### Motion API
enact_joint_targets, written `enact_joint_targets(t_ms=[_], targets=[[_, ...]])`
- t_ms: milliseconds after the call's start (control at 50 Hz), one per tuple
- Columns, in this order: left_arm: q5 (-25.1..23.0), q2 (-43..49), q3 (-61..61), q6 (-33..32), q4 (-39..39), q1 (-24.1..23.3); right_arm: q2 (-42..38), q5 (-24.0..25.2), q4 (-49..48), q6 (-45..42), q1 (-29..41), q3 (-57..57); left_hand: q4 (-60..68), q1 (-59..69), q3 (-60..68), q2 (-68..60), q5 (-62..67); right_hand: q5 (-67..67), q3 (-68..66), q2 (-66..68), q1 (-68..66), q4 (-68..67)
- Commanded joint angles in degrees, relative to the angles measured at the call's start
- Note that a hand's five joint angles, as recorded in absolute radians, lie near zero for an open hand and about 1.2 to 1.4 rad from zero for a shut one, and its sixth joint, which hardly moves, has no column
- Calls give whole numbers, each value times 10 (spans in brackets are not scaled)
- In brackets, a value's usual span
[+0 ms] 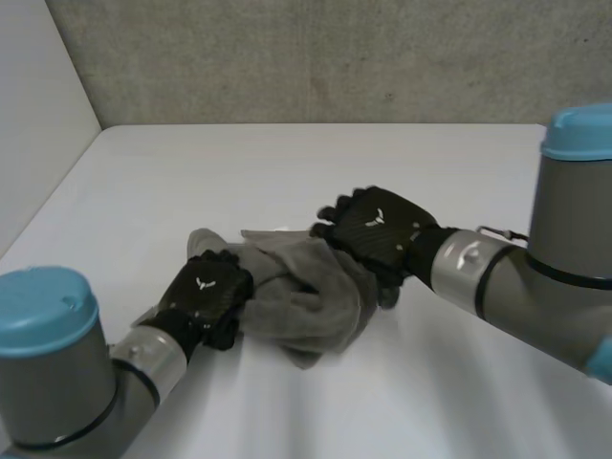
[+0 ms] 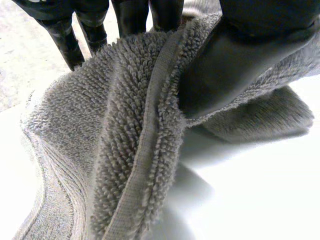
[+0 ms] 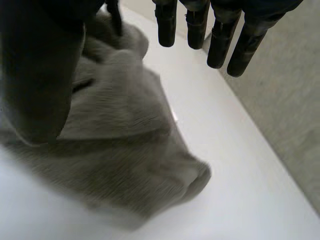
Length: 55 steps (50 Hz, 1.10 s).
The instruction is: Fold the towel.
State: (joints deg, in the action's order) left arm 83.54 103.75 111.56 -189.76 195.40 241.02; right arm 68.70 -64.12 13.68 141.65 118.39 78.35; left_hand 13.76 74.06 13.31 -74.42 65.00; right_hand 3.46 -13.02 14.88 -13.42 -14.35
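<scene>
A grey towel (image 1: pixel 308 296) lies crumpled in the middle of the white table (image 1: pixel 287 163). My left hand (image 1: pixel 206 292) sits at the towel's near left edge, curled into the cloth. In the left wrist view a hemmed fold of the towel (image 2: pixel 120 150) rises between the thumb (image 2: pixel 245 60) and the fingers (image 2: pixel 65 40), pinched there. My right hand (image 1: pixel 378 228) hovers over the towel's far right part. Its fingers (image 3: pixel 220 40) hang straight, apart from the thumb (image 3: pixel 40 75), with nothing between them and the towel (image 3: pixel 120 150) below.
Bare white tabletop (image 1: pixel 459 382) spreads around the towel on all sides. A grey concrete wall (image 1: pixel 335 57) stands behind the table's far edge, and a white panel (image 1: pixel 38 115) rises along its left side.
</scene>
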Motion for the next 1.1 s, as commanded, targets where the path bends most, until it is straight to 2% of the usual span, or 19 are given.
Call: enact_joint_targets(t_ms=[20,120,420,540,680,700,720,760,780,820,840,860,940,980,1100], targets=[[-16,-50,56,-19,1,3,-47,1,-34,-11,23,-32,-38,18,-33,-14,8,-35,30,-49,34,44],[-17,-60,74,-19,1,6,-73,18,-35,-84,50,-34,-38,9,-33,-6,0,-35,30,-49,34,44],[-18,-62,92,-20,2,27,-73,31,-25,-182,65,-15,-38,-8,-33,11,-17,-35,30,-49,34,44],[-18,-62,97,-19,2,37,-116,18,-18,-234,65,-25,-38,-8,-33,11,-17,-35,30,-49,34,44],[-18,-64,103,-19,2,38,-157,0,-18,-245,66,-47,-38,-6,-33,10,-15,-35,30,-49,34,44],[-18,-64,103,-19,2,38,-161,-2,-18,-245,67,-54,-38,-6,-33,10,-15,21,30,7,-21,44],[-18,-64,104,-19,3,41,-161,-2,-18,-245,67,-54,-38,-6,-33,10,-15,22,30,8,-22,44],[-18,-64,104,-19,4,45,-160,2,-24,-236,75,-61,-38,-4,-33,8,-14,335,30,320,-335,44],[-18,-64,105,-19,6,49,-160,2,-24,-236,75,-61,-38,-4,-33,8,-14,336,30,322,-337,44],[-19,-64,105,-19,7,52,-145,0,-26,-220,75,-68,-38,-4,-33,8,-14,568,30,553,-568,44],[-19,-64,105,-19,7,52,-145,0,-26,-220,75,-68,-38,-4,-33,8,-14,568,30,554,-569,44],[-18,-64,104,-19,8,53,-128,-3,-25,-203,69,-68,-38,-4,-33,8,-14,647,30,632,-647,44],[-19,-66,102,-19,9,53,-88,-16,-25,-154,62,-47,-38,-6,-33,10,-15,665,30,651,-666,44],[-19,-69,101,-19,10,53,-42,-28,-21,-123,38,5,-38,-6,-33,10,-15,665,30,651,-666,44],[-19,-71,101,-19,11,53,21,-30,-19,-114,-4,108,-38,-8,-33,11,-17,665,30,651,-666,44]])
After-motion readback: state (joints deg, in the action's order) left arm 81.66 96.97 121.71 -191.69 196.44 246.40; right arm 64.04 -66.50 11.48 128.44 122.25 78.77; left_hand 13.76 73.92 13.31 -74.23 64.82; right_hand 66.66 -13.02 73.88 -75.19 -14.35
